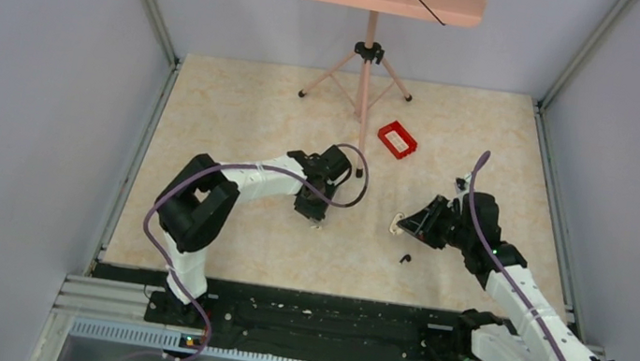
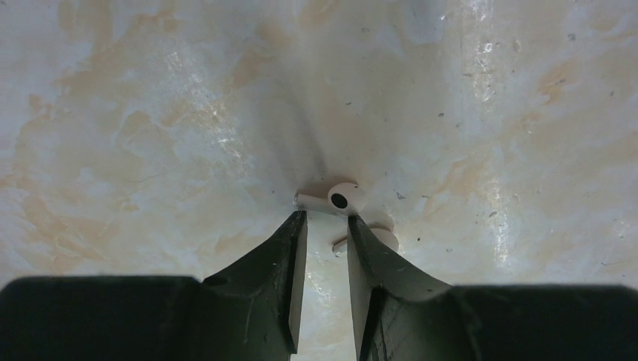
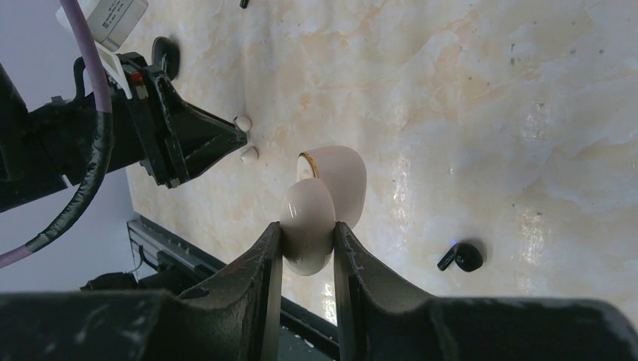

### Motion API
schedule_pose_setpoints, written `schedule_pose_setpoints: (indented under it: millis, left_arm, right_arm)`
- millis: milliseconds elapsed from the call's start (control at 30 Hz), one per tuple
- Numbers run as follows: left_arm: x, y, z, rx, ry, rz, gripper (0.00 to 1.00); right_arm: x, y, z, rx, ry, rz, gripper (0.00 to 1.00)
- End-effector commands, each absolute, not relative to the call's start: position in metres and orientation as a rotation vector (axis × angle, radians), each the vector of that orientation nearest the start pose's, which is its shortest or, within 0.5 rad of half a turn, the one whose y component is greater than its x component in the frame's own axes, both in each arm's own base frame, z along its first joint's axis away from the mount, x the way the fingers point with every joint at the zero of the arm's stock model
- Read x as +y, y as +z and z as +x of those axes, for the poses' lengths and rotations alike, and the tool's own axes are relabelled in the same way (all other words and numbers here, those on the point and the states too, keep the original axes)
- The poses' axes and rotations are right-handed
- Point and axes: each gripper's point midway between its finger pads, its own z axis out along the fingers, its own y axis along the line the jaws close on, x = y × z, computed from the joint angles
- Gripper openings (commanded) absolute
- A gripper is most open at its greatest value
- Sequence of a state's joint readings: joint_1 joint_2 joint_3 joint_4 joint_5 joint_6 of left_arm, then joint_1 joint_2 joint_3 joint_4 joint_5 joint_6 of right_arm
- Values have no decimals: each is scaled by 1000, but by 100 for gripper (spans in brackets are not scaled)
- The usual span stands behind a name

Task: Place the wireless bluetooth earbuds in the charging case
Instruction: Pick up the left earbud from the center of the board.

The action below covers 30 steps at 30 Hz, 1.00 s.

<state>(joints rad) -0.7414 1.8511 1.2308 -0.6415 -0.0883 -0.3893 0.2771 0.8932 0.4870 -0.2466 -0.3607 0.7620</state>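
My right gripper point(image 3: 307, 228) is shut on a glossy cream oval charging case point(image 3: 308, 207), which also shows in the top view point(image 1: 398, 222). Its gold-rimmed lid point(image 3: 342, 177) stands open on the far side. Two small cream earbuds lie on the table at my left gripper's point(image 2: 328, 218) tips, one point(image 2: 340, 199) just beyond them and one point(image 2: 382, 239) beside the right finger. The left jaws are a little apart with nothing between them. A tiny black earbud point(image 3: 460, 257) with a short stem lies apart on the table near the case, seen in the top view point(image 1: 404, 257) too.
A red rectangular tray point(image 1: 398, 140) sits behind the grippers. A pink tripod stand point(image 1: 366, 64) stands at the back middle. A small black piece point(image 3: 243, 3) shows at the top edge of the right wrist view. Grey walls enclose the marbled table point(image 1: 259, 115).
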Motion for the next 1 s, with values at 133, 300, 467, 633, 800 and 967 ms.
schedule_pose_setpoints:
  millis: [133, 300, 467, 633, 800, 967]
  left_arm:
    - [-258, 33, 288, 2732, -132, 457, 32]
    - [-261, 32, 291, 2733, -131, 462, 32]
    - [-263, 35, 294, 2724, -129, 465, 40]
    - [-265, 36, 296, 2720, -127, 479, 42]
    - [-269, 39, 301, 2704, -136, 477, 39]
    - [-269, 40, 302, 2700, -108, 481, 37]
  right_arm:
    - [163, 136, 243, 2252, 981, 319, 0]
    - [163, 136, 242, 2251, 984, 316, 0]
    - [163, 136, 241, 2249, 988, 316, 0]
    - [163, 136, 241, 2250, 989, 316, 0]
    - [163, 137, 240, 2247, 992, 312, 0]
    - [164, 138, 240, 2245, 998, 309, 0]
